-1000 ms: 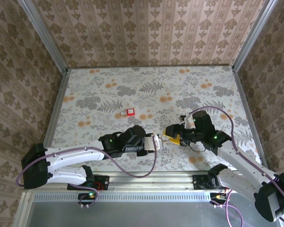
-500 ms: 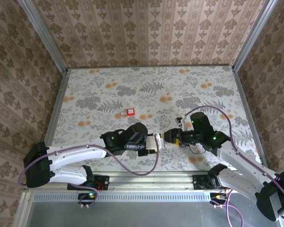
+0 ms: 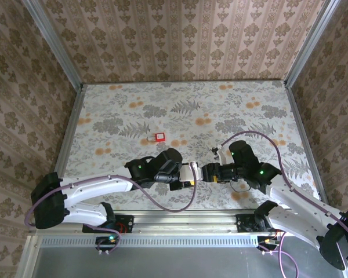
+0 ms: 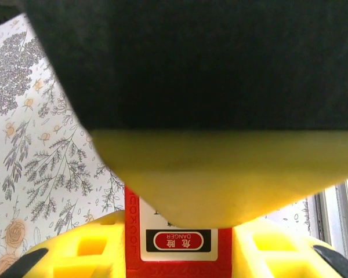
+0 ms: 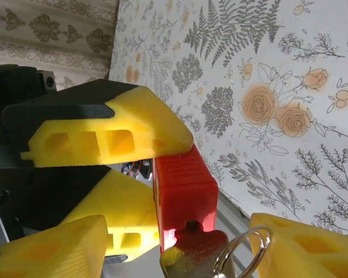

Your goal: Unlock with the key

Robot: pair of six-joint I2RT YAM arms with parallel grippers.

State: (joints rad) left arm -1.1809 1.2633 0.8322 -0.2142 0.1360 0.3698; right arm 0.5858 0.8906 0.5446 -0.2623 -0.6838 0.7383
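The left hand (image 3: 191, 174) is clenched on the red padlock (image 5: 184, 188), one yellow finger on each flat side, holding it over the table (image 3: 232, 104). The key (image 5: 188, 259) sits in the padlock's end with its ring (image 5: 239, 255) beside it. The right hand (image 3: 207, 172) faces that end of the padlock, released. Its fingers (image 5: 304, 246) stand apart on either side of the key. A small red square (image 3: 159, 136) lies well beyond the padlock.

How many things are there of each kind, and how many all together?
Grippers: 2 (left gripper, right gripper)
Red padlock: 1
Key: 1
Small red square: 1
Total: 5
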